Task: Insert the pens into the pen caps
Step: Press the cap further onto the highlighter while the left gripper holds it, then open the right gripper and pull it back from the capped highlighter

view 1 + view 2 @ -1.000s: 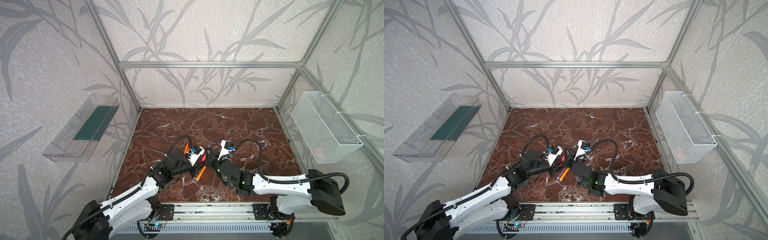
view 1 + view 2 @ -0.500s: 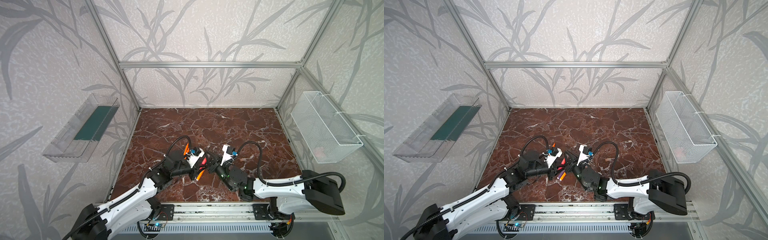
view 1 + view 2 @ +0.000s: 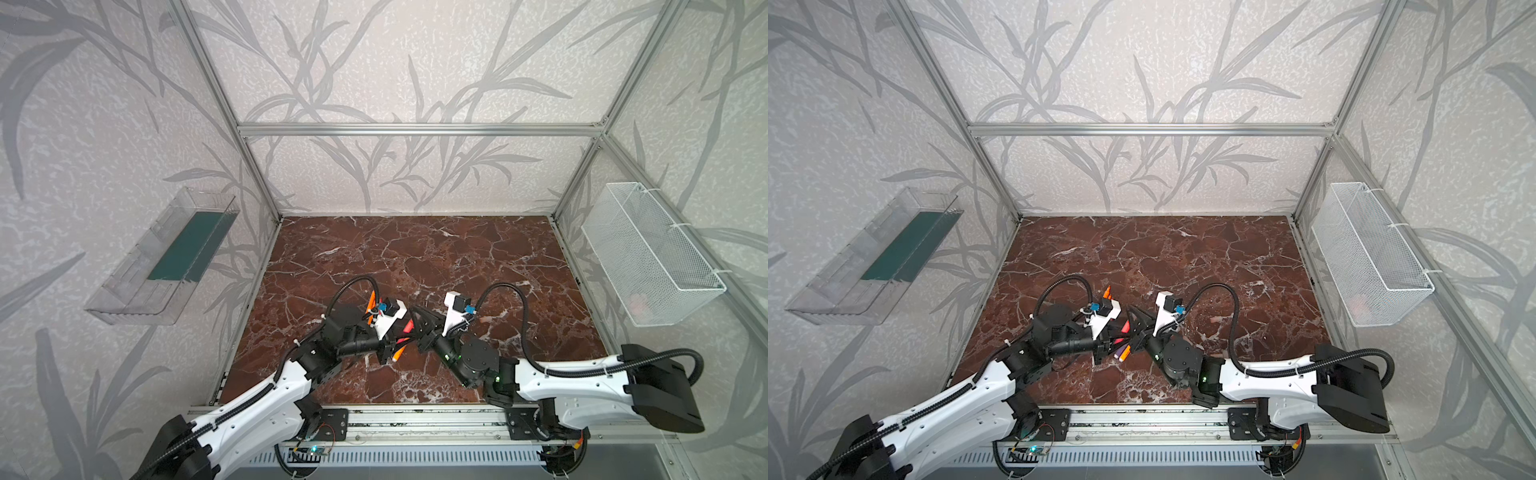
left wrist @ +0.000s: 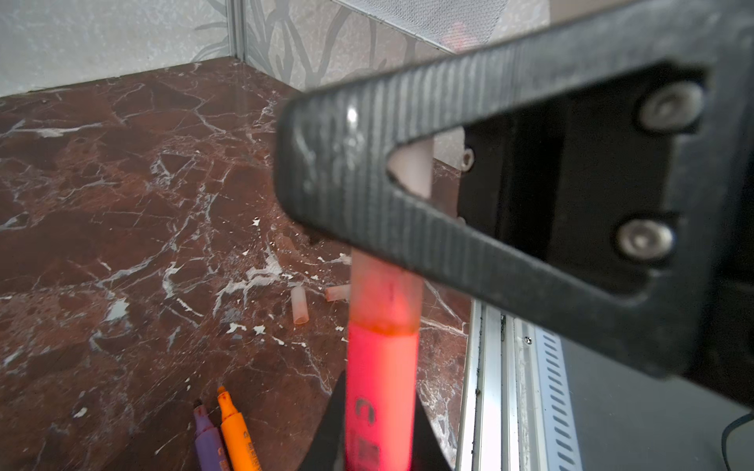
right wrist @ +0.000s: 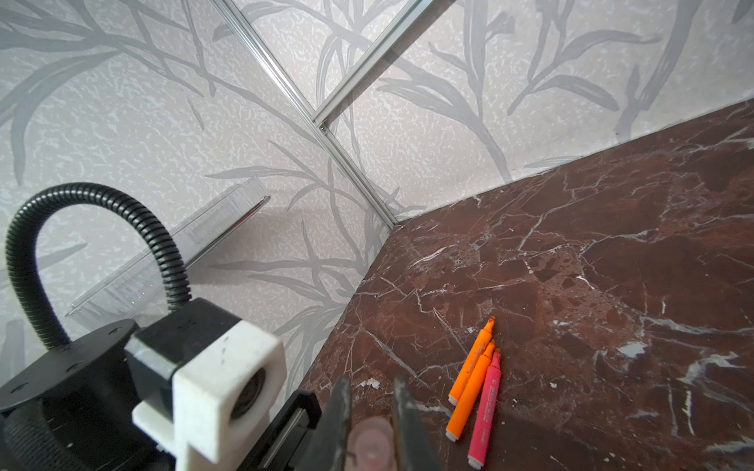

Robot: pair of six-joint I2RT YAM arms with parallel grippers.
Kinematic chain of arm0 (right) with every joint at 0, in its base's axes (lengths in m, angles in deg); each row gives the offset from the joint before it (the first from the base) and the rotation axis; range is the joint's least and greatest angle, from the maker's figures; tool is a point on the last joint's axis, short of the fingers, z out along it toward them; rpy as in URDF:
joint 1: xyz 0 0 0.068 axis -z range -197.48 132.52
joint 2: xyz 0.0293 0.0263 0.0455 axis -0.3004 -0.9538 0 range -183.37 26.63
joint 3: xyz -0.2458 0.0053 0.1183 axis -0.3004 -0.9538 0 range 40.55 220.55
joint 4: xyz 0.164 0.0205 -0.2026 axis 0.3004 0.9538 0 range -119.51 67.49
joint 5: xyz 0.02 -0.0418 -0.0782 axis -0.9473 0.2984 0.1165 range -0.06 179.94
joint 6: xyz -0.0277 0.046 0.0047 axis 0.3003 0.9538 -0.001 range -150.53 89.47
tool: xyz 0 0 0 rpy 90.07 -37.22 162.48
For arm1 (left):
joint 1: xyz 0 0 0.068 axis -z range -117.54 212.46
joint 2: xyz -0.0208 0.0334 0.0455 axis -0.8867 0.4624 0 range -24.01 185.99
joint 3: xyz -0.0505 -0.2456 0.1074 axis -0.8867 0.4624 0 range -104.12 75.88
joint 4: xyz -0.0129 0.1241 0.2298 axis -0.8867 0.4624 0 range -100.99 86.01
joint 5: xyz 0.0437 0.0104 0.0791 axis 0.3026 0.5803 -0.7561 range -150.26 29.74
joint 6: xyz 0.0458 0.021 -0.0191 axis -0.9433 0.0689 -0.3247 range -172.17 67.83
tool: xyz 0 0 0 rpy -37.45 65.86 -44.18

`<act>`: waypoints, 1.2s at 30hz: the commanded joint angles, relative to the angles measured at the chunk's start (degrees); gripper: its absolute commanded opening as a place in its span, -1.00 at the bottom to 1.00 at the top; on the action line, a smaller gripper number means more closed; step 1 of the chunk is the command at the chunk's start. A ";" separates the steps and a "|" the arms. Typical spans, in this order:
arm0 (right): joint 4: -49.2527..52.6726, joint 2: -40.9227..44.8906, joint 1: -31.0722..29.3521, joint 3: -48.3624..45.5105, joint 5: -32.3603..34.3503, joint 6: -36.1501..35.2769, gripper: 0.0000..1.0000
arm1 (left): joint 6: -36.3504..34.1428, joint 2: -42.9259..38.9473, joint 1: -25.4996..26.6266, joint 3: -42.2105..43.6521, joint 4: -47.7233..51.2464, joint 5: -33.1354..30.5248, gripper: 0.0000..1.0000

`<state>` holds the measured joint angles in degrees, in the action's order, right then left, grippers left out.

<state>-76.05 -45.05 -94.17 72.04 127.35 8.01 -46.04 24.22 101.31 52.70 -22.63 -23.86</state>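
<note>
The smooth pink-red pen [image 4: 381,387] is now sitting tip-first inside the frosted tubular cap [image 4: 385,285], above the veined marble worktop [image 3: 415,257]. The right claw [image 5: 373,420], clenching that cap, has drawn slightly away from the left claw [image 3: 392,345], which is gripping the barrel, and this pair is probably nearly seated.

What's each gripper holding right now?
Left gripper: shut on the pink pen.
Right gripper: shut on a pen cap, which sits over that pen's tip.
</note>
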 commanded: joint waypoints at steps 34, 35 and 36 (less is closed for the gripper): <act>13.50 0.87 5.87 9.09 -13.25 -10.39 0.32 | 8.29 -1.74 -2.28 3.56 -19.34 -3.98 -1.00; 13.45 0.10 6.15 9.60 -13.68 -10.11 0.32 | 8.06 -1.74 -2.03 3.52 -19.23 -4.00 -1.00; 13.20 -0.64 6.32 10.01 -13.88 -10.11 0.31 | 7.79 -1.74 -1.74 3.37 -18.98 -3.98 -1.00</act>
<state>-61.38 -44.07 -88.31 80.17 115.75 -3.16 -36.99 22.66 98.91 57.02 -39.50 -28.93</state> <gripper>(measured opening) 0.658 0.163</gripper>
